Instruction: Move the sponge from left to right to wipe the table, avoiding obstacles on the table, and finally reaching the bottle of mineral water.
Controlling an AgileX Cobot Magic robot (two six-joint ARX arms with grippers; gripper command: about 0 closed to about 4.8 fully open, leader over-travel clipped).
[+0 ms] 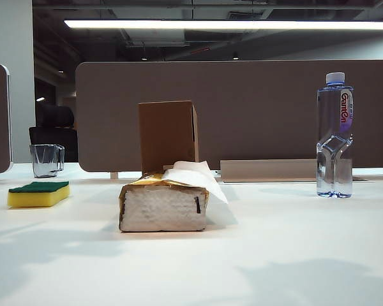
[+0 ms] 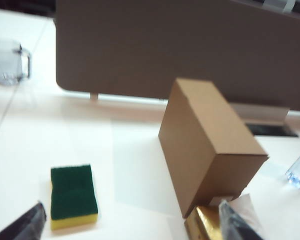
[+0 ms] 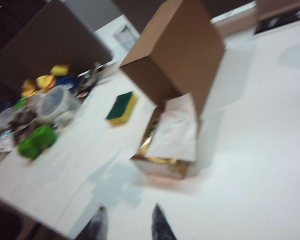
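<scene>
One tissue pack point(image 1: 164, 205) is lying nearest, one box point(image 1: 168, 135) standing behind. One sponge point(image 2: 73, 196) is sitting ahead of the left gripper's point(image 2: 135, 222) wide-apart fingers, untouched. The right gripper point(image 3: 127, 222) is hovering over the table point(image 1: 274, 255), fingers slightly apart; one bottle point(image 1: 334, 135) is standing right.

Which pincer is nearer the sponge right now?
Left. The left pincer hangs open well short of the sponge, not touching. The right pincer hovers on the near side of the tissue pack, with the sponge farther off.
</scene>
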